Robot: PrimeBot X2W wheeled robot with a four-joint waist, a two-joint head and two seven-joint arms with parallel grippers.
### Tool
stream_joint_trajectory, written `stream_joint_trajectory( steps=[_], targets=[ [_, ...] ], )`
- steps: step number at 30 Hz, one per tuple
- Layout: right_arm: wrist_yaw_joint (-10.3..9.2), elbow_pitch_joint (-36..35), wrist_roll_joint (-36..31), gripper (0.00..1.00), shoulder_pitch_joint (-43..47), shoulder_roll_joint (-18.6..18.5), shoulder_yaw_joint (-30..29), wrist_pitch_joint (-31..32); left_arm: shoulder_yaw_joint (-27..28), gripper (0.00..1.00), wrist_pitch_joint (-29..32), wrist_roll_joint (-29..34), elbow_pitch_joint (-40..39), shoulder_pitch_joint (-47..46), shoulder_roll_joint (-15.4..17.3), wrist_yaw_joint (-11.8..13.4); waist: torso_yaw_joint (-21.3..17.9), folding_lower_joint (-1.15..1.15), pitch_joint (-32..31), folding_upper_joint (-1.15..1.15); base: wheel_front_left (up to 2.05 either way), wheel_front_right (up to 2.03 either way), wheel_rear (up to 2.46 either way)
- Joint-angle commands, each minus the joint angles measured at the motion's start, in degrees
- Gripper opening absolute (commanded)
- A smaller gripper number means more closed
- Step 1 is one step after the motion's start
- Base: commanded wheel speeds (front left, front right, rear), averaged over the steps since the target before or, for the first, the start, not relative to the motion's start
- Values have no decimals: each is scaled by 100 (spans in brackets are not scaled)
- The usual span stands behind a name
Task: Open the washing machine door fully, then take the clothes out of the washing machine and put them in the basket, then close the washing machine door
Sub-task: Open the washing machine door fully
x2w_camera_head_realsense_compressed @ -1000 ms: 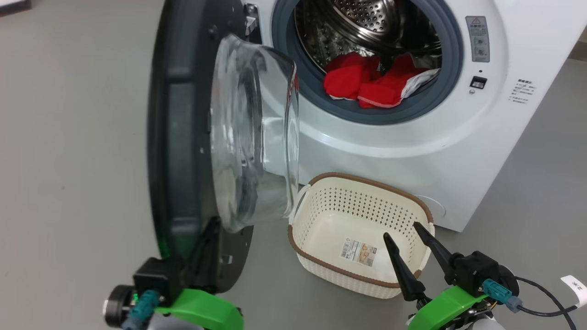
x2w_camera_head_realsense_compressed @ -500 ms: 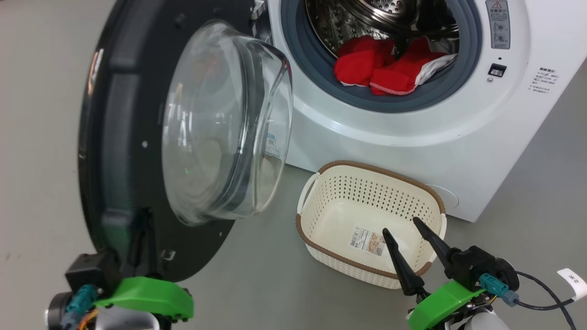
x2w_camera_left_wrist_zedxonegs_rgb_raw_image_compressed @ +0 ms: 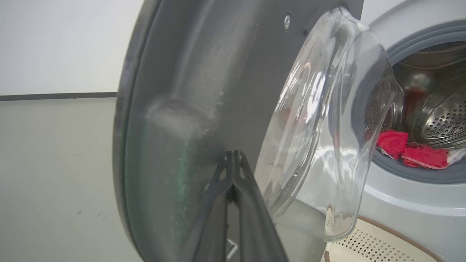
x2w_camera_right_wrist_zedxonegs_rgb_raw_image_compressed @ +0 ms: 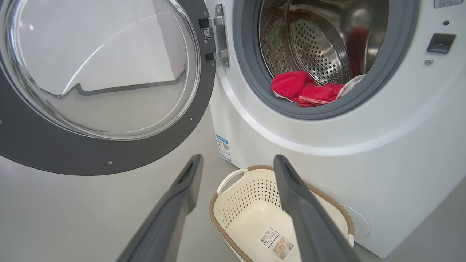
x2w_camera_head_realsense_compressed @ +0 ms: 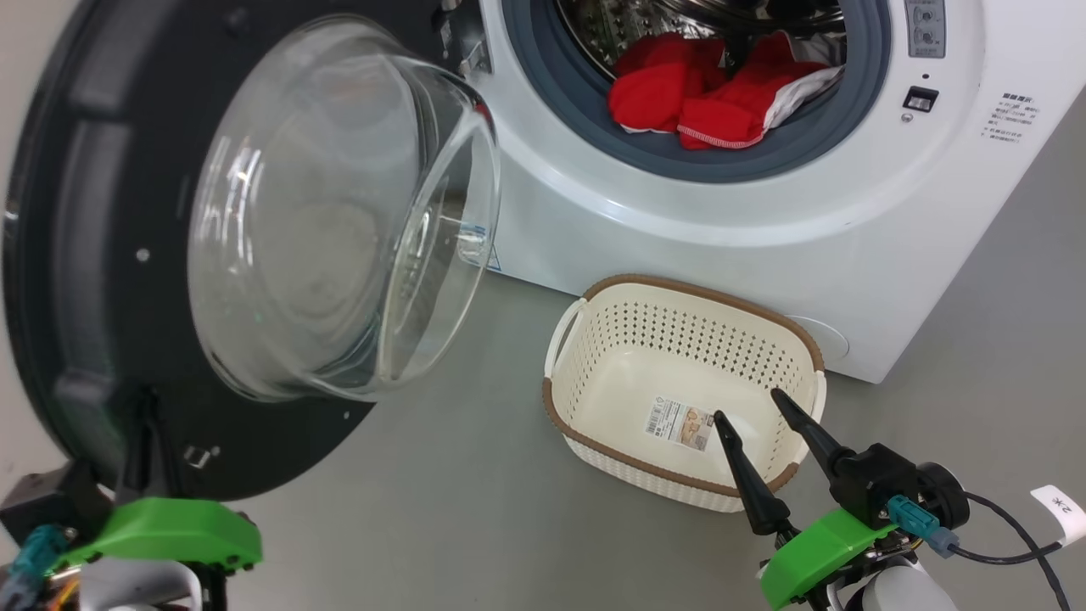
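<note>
The washing machine door (x2w_camera_head_realsense_compressed: 102, 255) stands swung wide to the left, its glass bowl (x2w_camera_head_realsense_compressed: 339, 212) facing me. My left gripper (x2w_camera_left_wrist_zedxonegs_rgb_raw_image_compressed: 233, 154) is shut, its joined fingertips resting against the door's dark inner face near the lower rim; it holds nothing. The washing machine (x2w_camera_head_realsense_compressed: 679, 221) drum holds the red clothes (x2w_camera_head_realsense_compressed: 704, 93) at the front lip of the grey ring. On the floor before the machine sits the empty basket (x2w_camera_head_realsense_compressed: 696, 288). My right gripper (x2w_camera_head_realsense_compressed: 748, 404) hangs open over the basket's near side, nothing between its fingers.
Grey floor lies left of the basket and under the door. The door's hinge (x2w_camera_right_wrist_zedxonegs_rgb_raw_image_compressed: 216, 38) sits at the machine's left edge. A cable and a white tag (x2w_camera_head_realsense_compressed: 1060, 513) trail from my right wrist.
The door has swung further open to the left, with my left gripper moving left against it. The head view has shifted too. The right gripper has barely moved.
</note>
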Motion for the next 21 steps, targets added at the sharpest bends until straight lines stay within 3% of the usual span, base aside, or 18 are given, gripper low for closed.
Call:
stream_joint_trajectory(
  steps=[1,21],
  targets=[
    [28,-118,-44,100,-205,19,125,-37,327,0,-68,-53,-46,-261,261,71,-9,0,33,0,0,0,0],
    [28,-107,-366,100,-261,19,80,17,763,0,-629,-326,1375,-1243,543,-73,-70,0,307,0,0,0,0]
  ],
)
